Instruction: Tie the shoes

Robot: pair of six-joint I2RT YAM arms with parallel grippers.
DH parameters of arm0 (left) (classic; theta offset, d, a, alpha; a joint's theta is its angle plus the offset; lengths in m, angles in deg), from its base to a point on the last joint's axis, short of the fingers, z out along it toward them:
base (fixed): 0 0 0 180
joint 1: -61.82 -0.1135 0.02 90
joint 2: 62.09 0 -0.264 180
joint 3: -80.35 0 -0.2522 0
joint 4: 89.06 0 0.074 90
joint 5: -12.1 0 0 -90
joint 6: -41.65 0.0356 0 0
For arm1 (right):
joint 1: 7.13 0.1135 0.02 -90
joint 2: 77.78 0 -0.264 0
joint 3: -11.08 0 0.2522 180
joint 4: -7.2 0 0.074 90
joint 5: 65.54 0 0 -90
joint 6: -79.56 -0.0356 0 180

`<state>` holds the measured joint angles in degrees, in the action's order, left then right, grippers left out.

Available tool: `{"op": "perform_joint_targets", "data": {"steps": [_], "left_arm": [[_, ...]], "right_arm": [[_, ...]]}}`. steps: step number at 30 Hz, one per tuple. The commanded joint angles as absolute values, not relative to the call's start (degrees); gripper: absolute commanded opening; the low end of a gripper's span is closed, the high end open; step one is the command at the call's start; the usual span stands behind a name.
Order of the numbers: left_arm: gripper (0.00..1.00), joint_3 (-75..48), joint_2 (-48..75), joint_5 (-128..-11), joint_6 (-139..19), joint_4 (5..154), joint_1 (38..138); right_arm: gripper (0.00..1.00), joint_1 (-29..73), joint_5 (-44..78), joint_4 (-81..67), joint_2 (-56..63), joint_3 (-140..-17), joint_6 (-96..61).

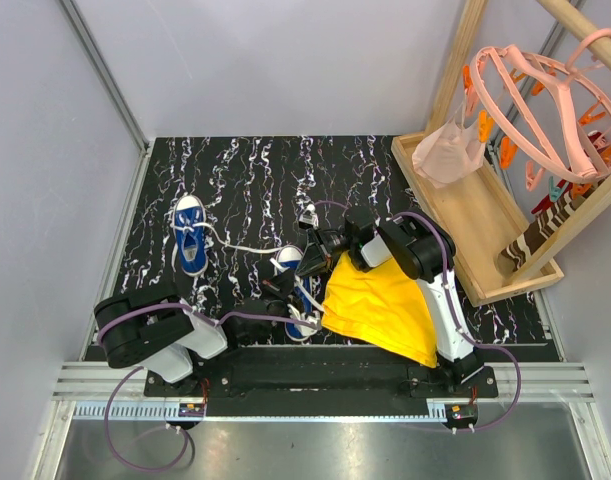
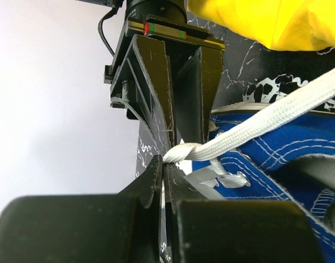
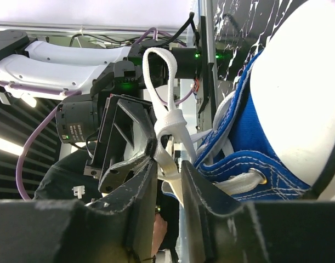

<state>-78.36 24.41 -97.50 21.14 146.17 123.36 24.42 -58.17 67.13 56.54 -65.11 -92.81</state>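
Upper centre of the mat lies open; the wooden tray blocks the right, the yellow cloth lower centre, a shoe mid-left.

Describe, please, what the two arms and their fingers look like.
Both the left arm and the right arm have black joints with white shells. Looping purple cables run along them. The fingers are black, flat and tapering, with ribbed backs and scuffed edges.
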Motion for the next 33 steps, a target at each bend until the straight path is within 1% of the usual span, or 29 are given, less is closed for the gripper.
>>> {"op": "perform_joint_targets", "data": {"steps": [1,2,3,5,6,9,13,15,16,17,18,19,20,22,23,24,26,27,28,31,33], "left_arm": [[0.00,-78.7,24.1,-98.3,21.6,172.6,123.9],[0.00,-78.7,24.1,-98.3,21.7,172.6,123.9],[0.00,-78.6,24.1,-98.3,21.8,172.6,123.9],[0.00,-78.5,24.1,-98.4,21.8,172.6,124.0],[0.00,-78.4,24.3,-98.4,21.6,172.6,124.0],[0.00,-78.3,24.7,-98.5,21.7,172.6,124.1],[0.00,-78.2,25.0,-99.3,21.8,172.6,124.1],[0.13,-78.5,25.0,-99.6,21.8,172.6,124.1],[0.16,-78.6,24.8,-99.6,21.3,172.6,124.1],[0.18,-78.9,24.7,-99.5,20.9,172.6,124.1],[0.18,-79.0,24.3,-99.4,20.4,172.6,124.1],[0.18,-79.3,24.2,-99.3,20.1,172.6,124.1],[0.18,-79.7,24.2,-98.9,20.2,172.6,124.2],[0.20,-79.8,24.5,-99.3,20.1,172.6,124.2],[0.23,-79.9,24.4,-99.4,20.0,172.6,124.2],[0.29,-80.1,24.3,-99.5,20.0,172.6,124.1],[0.34,-80.4,24.1,-99.0,19.7,172.6,124.1],[0.40,-80.7,23.7,-99.0,19.8,172.5,124.1],[0.43,-80.8,23.6,-99.0,19.6,172.5,124.2],[0.45,-81.5,23.0,-98.8,19.4,172.3,124.2],[0.50,-82.2,22.4,-98.8,19.2,172.0,124.2]], "right_arm": [[0.33,25.0,-58.1,81.9,55.5,-66.8,-94.0],[0.32,25.1,-57.9,81.9,55.5,-66.9,-94.2],[0.27,25.0,-57.7,81.9,55.6,-67.0,-94.3],[0.22,25.0,-57.7,81.9,55.5,-66.8,-94.2],[0.16,25.0,-57.8,81.9,55.5,-66.8,-94.2],[0.00,25.0,-57.6,81.9,55.0,-66.5,-93.8],[0.00,24.8,-57.0,80.7,53.4,-65.4,-92.5],[0.00,24.5,-56.1,78.0,51.3,-63.9,-88.7],[0.00,24.3,-55.6,71.7,50.3,-63.5,-86.1],[0.00,24.1,-54.1,67.1,49.0,-62.7,-78.8],[0.00,24.0,-53.1,61.4,45.6,-62.3,-73.8],[0.00,24.2,-52.0,47.5,43.7,-62.1,-68.1],[0.00,24.2,-49.8,40.4,41.9,-62.5,-57.0],[0.00,24.5,-48.7,29.1,39.1,-63.4,-50.8],[0.00,24.6,-48.7,29.3,39.0,-63.2,-51.2],[0.00,24.6,-48.4,29.5,38.9,-63.1,-51.3],[0.00,24.7,-48.0,29.6,38.4,-62.5,-51.1],[0.00,24.6,-47.8,29.6,38.2,-62.4,-51.1],[0.00,24.6,-47.8,29.4,38.2,-62.4,-51.0],[0.00,24.6,-47.3,28.8,38.2,-62.5,-50.9],[0.00,24.6,-47.0,26.4,38.1,-62.8,-49.5]]}}
